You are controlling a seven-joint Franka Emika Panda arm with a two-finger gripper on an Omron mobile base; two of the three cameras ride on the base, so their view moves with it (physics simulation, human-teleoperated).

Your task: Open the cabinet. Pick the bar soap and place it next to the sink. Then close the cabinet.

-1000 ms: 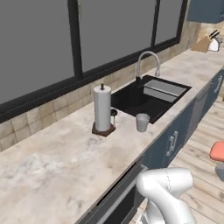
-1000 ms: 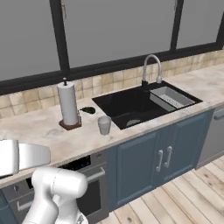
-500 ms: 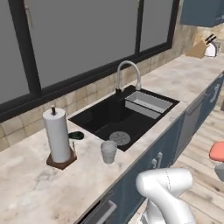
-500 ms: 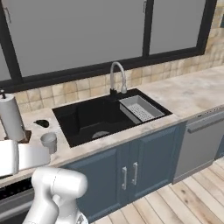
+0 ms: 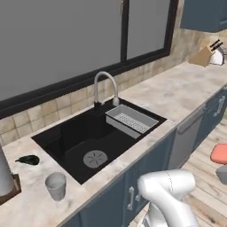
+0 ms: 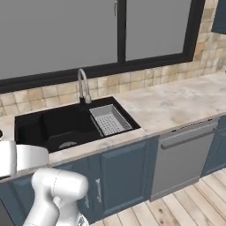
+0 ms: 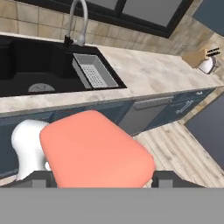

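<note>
We hold the bar soap (image 7: 96, 151), a smooth salmon-pink block with rounded corners, clamped between the dark fingers of our hand (image 7: 99, 180). In the hand view it lies large and close, just above the fingertips. In the left base view the bar soap (image 5: 219, 153) hangs low at the right edge, out over the pale wooden floor (image 5: 212, 195) and in front of the blue base cabinets (image 5: 190, 137).

Beyond the hand and to its left lies the sink (image 7: 26, 65), a black rectangular basin sunk into a beige marbled table (image 7: 148, 70). A grey ribbed rack (image 7: 94, 70) with a perforated floor sits inside the basin's right end. A curved silver faucet (image 7: 76, 22) rises behind it.

In the left base view a small grey cup (image 5: 56, 185) stands on the table at the sink's left front corner, and a small dark object (image 5: 28, 159) lies further back, near the tiled wall. Far to the right a wooden knife block (image 5: 205, 54) stands on the table, under a corner of the dark blue wall cabinet (image 5: 205, 14).
</note>
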